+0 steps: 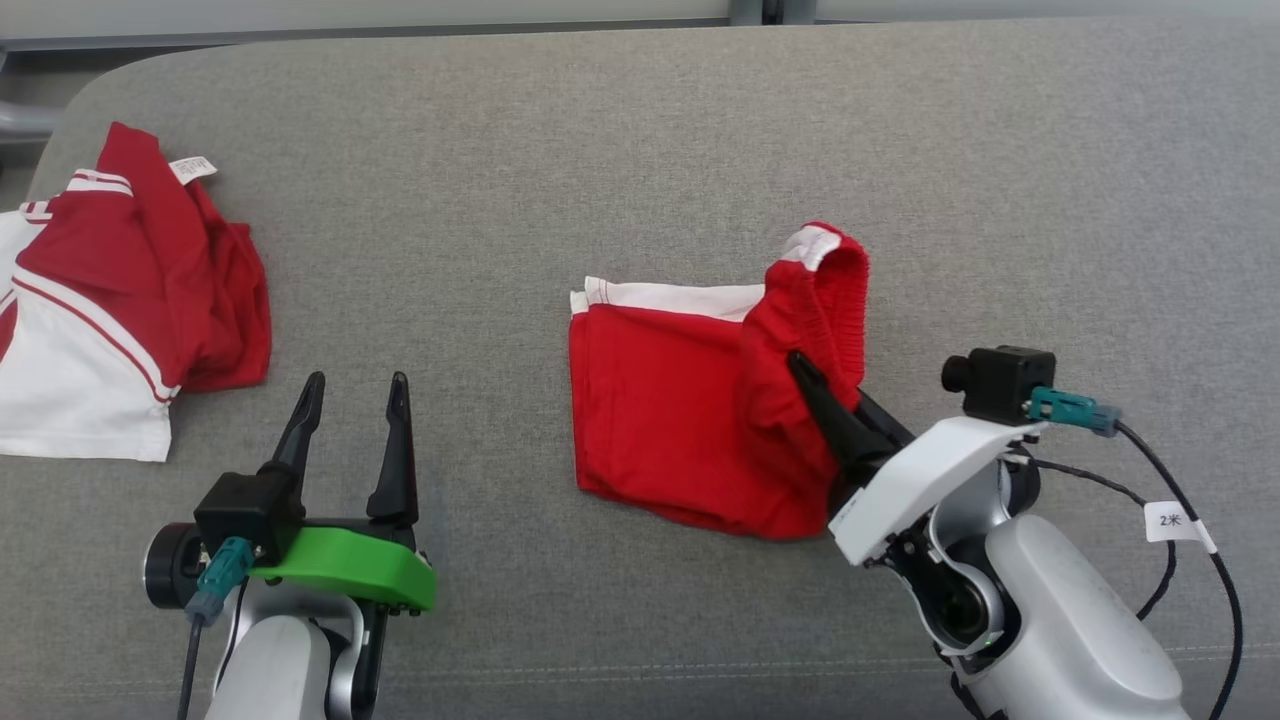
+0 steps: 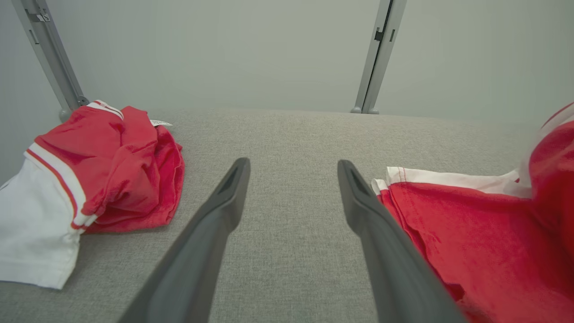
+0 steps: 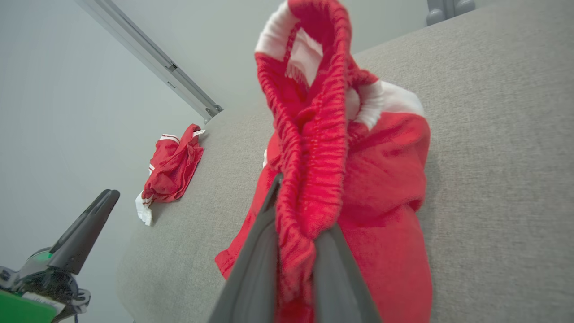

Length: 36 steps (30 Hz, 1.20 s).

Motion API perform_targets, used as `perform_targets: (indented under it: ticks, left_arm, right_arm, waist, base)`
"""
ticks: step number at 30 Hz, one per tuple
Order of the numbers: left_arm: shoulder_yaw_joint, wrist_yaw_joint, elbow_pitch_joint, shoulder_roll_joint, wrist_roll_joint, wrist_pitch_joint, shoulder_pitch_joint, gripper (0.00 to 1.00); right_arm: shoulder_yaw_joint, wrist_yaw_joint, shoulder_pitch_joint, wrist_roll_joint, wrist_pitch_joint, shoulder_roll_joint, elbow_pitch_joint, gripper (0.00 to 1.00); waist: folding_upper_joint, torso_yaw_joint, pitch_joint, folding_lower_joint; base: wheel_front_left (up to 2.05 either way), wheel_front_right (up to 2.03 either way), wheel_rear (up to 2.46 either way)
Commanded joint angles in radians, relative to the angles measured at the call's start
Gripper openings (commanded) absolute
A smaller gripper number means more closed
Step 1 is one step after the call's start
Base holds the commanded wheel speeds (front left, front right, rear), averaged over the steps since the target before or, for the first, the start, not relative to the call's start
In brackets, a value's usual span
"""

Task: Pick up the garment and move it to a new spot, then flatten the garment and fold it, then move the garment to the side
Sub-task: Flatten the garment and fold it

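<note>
- Head view: a red garment [image 1: 680, 420] with white trim lies mostly flat in the middle of the grey surface [image 1: 640, 130]. The right fingers [image 1: 825, 410] pinch its raised waistband at its right end. The left fingers [image 1: 396, 440] stand spread and empty at the near left. A second red-and-white garment [image 1: 120, 300] lies crumpled at the far left.
- Left wrist view: the left fingers [image 2: 215, 220] are spread above bare surface. The garment [image 2: 471, 242] lies just to their right, apart from them.
- Right wrist view: the right fingers [image 3: 255, 260] are pressed on the gathered waistband [image 3: 314, 134], which is lifted off the surface.
- Progress, as a judgement: flattening looks largely done and folding seems to be well under way. The move to the side is not yet done.
</note>
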Motion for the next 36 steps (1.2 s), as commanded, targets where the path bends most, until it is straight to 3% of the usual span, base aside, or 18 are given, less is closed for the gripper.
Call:
perform_targets:
  ticks: [1, 10, 11, 12, 24, 29, 33, 36]
  left_arm:
    - [-0.002, -0.004, 0.004, -0.004, 0.011, -0.004, -0.013, 1.00]
    - [-0.011, -0.012, 0.024, -0.019, 0.014, -0.004, -0.021, 1.00]
    - [-0.009, -0.011, 0.026, -0.019, 0.015, -0.004, -0.023, 1.00]
    - [-0.009, -0.012, 0.027, -0.020, 0.016, -0.004, -0.026, 1.00]
    - [0.004, -0.015, 0.021, -0.031, 0.022, -0.004, -0.027, 1.00]
    - [0.011, -0.015, 0.019, -0.033, 0.027, -0.004, -0.027, 1.00]
    - [0.021, -0.015, 0.016, -0.031, 0.027, -0.004, -0.021, 1.00]
    - [0.030, -0.008, 0.012, -0.026, 0.031, -0.004, -0.014, 1.00]
  right_arm:
    - [0.009, 0.000, -0.004, -0.010, 0.008, 0.007, 0.004, 0.00]
    - [0.063, 0.000, -0.086, -0.054, 0.002, 0.068, 0.182, 0.02]
    - [0.068, 0.000, -0.093, -0.047, 0.006, 0.071, 0.205, 0.34]
    - [0.075, 0.000, -0.105, -0.042, 0.000, 0.075, 0.221, 0.98]
    - [0.263, 0.000, -0.210, 0.070, -0.092, 0.095, 0.263, 1.00]
    - [0.376, 0.000, -0.251, 0.012, -0.165, 0.079, 0.240, 1.00]
    - [0.340, 0.000, -0.237, -0.094, -0.273, 0.037, 0.232, 1.00]
    - [0.242, 0.000, -0.191, -0.182, -0.306, 0.020, 0.205, 1.00]
  waist:
    - [0.0000, 0.011, 0.000, 0.0000]
    - [0.0000, 0.064, 0.003, 0.0000]
    - [0.0000, 0.068, 0.004, 0.0000]
    - [0.0000, 0.072, 0.005, 0.0000]
    - [0.0000, 0.070, 0.025, 0.0000]
    - [0.0000, 0.055, 0.021, 0.0000]
    - [0.0000, 0.040, 0.009, 0.0000]
    - [0.0000, 0.027, 0.001, 0.0000]
  base:
    - [0.00, 0.00, 0.00]
    - [0.00, 0.00, 0.00]
    - [0.00, 0.00, 0.00]
    - [0.00, 0.00, 0.00]
    - [0.00, 0.00, 0.00]
    - [0.00, 0.00, 0.00]
    - [0.00, 0.00, 0.00]
    - [0.00, 0.00, 0.00]
